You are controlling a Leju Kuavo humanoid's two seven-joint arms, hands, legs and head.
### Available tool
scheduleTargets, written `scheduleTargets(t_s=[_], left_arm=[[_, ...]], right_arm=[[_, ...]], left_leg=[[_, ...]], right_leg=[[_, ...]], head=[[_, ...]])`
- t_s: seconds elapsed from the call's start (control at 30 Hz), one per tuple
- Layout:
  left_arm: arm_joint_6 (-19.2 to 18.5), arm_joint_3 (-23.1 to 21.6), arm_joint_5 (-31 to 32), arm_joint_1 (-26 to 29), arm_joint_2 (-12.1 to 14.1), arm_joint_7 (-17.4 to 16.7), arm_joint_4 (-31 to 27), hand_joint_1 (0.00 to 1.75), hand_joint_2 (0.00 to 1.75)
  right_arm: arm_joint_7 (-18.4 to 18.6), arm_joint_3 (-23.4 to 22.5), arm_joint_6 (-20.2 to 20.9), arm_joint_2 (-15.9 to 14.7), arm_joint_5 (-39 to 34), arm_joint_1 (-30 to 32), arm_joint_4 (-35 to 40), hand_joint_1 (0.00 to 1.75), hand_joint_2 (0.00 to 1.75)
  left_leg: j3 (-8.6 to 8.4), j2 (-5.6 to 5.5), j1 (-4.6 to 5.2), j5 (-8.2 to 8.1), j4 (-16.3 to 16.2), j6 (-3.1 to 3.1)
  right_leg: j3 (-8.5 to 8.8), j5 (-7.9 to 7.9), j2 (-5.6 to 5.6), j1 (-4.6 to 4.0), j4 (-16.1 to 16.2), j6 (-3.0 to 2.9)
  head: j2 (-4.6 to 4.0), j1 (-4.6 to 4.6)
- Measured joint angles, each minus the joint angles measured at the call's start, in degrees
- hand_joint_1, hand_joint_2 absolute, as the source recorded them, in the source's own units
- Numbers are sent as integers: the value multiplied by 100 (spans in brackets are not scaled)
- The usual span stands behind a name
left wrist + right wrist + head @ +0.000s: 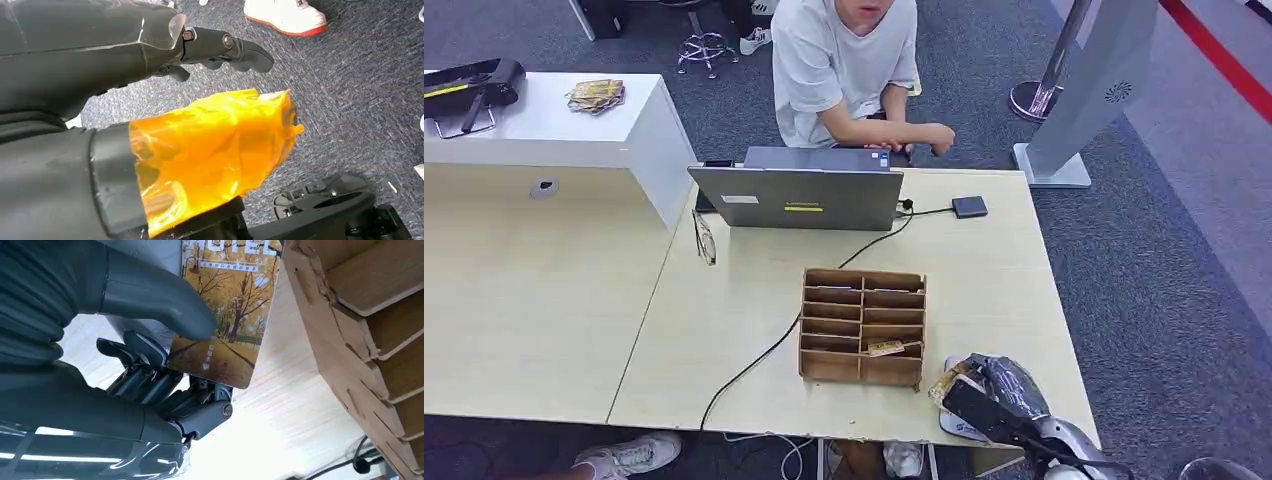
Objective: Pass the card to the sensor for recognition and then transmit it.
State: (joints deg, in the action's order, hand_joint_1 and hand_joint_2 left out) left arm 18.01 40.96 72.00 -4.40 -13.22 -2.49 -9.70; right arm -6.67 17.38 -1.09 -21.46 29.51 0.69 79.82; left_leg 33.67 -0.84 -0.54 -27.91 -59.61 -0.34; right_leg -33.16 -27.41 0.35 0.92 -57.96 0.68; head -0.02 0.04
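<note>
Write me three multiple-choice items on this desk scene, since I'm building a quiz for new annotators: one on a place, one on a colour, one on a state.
1. Where is the wooden organizer?
A. on the floor
B. on the table, nearer the robot than the laptop
C. on the white counter

2. What colour is the wrap on the left hand?
A. orange
B. blue
C. green

3. What is the right hand doing?
A. hanging empty
B. pressing the laptop
C. holding a card

Answers: 1 B, it stands below the laptop in the head view. 2 A, the left wrist view shows orange film. 3 C, thumb and fingers pinch the autumn-tree card.
</note>
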Motion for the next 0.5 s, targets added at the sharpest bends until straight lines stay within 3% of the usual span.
scheduleTargets(t_s=[0.5], left_arm=[[0, 0, -18, 2, 0, 2, 0, 0, 0]], right_arm=[[-68, -295, -103, 4, 142, 65, 243, 175, 175]], left_leg=[[1, -1, 1, 0, -1, 0]], right_leg=[[0, 0, 0, 1, 0, 0]], head=[[0, 0]])
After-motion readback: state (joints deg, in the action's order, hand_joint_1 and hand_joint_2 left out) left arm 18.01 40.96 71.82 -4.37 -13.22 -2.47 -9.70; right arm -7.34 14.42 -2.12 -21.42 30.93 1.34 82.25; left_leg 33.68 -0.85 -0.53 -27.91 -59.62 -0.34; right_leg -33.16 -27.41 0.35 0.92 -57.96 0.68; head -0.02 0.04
